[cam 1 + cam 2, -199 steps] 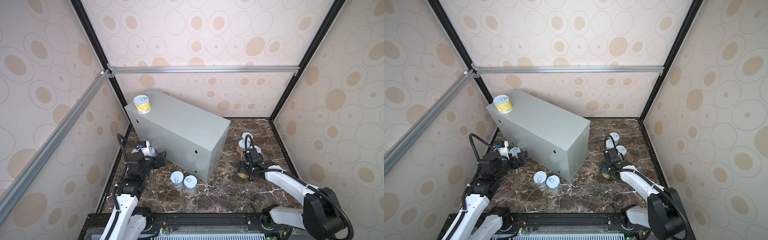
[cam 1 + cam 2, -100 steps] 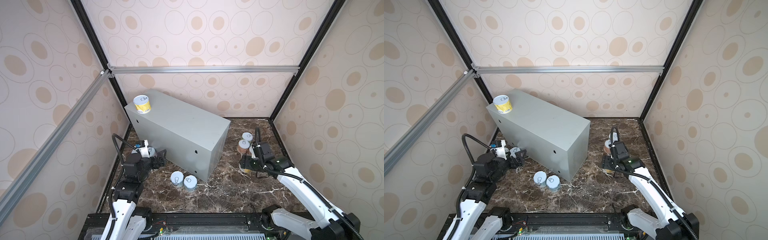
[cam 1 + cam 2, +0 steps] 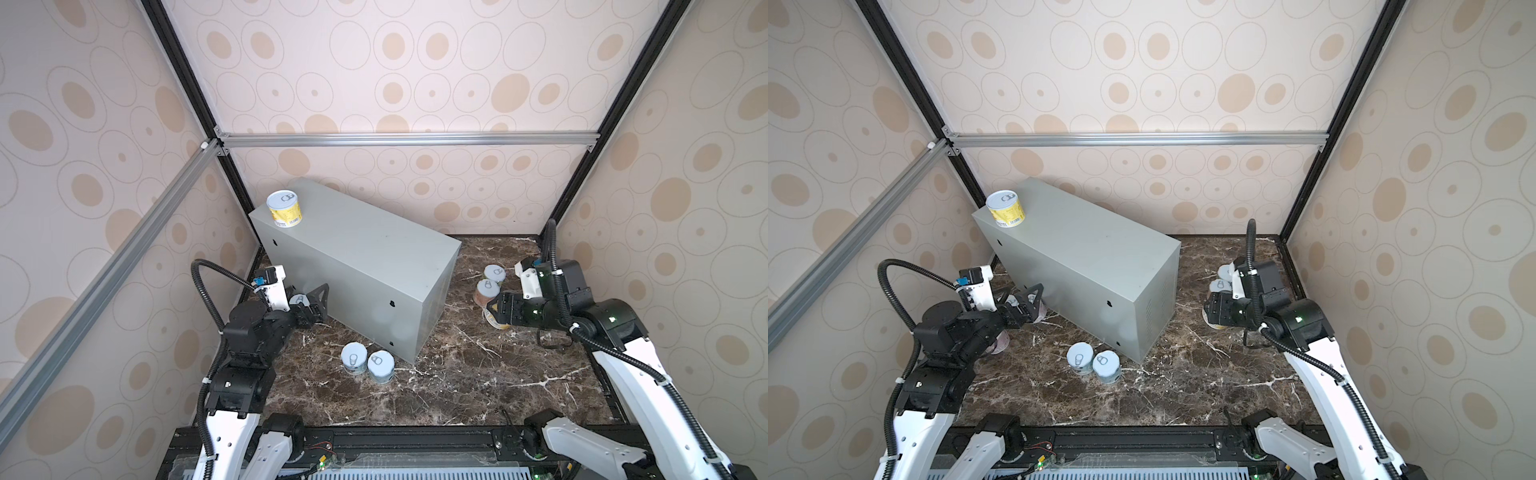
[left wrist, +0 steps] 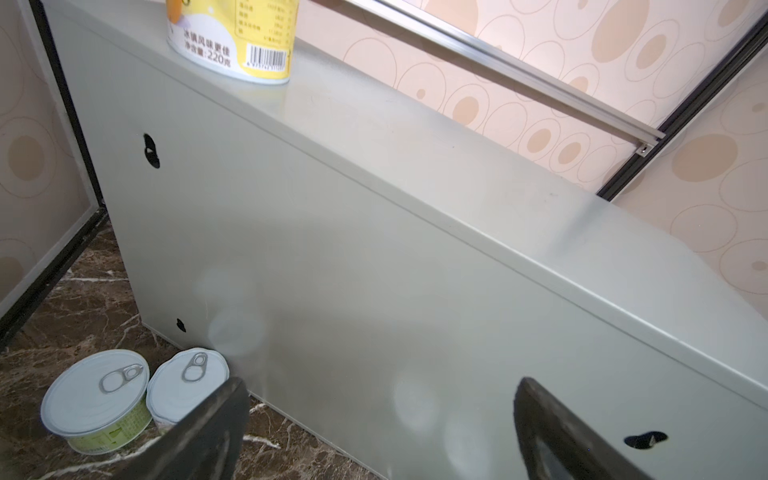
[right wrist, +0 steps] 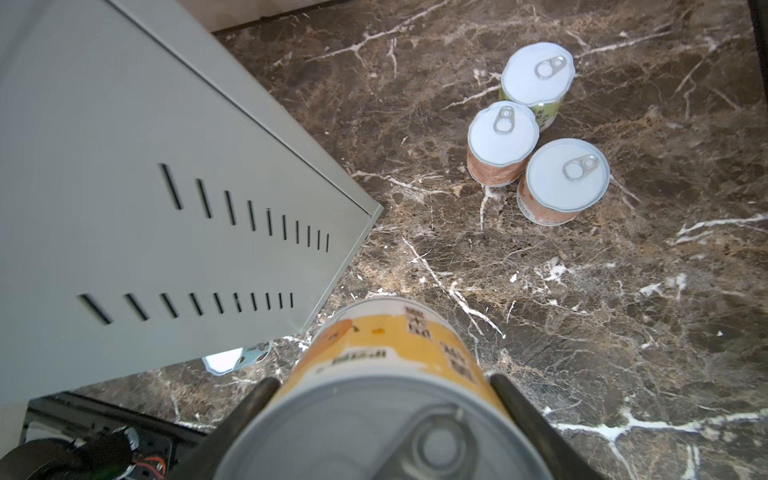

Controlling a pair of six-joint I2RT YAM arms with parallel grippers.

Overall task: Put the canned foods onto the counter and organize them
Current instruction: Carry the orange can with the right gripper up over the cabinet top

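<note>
The grey counter (image 3: 357, 257) (image 3: 1084, 257) stands slanted on the marble floor, with a yellow can (image 3: 284, 208) (image 3: 1005, 208) upright on its far left corner. My right gripper (image 3: 496, 313) (image 5: 382, 384) is shut on an orange-labelled can (image 5: 386, 374), low beside the counter's right end. Three cans (image 5: 500, 141) stand grouped on the floor behind it. Facing the counter's long side (image 4: 374, 270), my left gripper (image 3: 316, 299) (image 4: 382, 386) is open and holds nothing. Two cans (image 4: 95, 399) stand just beside it.
Two blue cans (image 3: 354, 358) (image 3: 1106, 365) stand touching on the floor at the counter's near corner. Patterned walls and black frame posts (image 3: 552, 208) close in the floor on three sides. The robot's base rail (image 3: 374, 440) runs along the front edge.
My right arm has risen and swung out to the right, carrying the orange can in its jaws. My left gripper has lifted slightly beside the counter and stays open.
</note>
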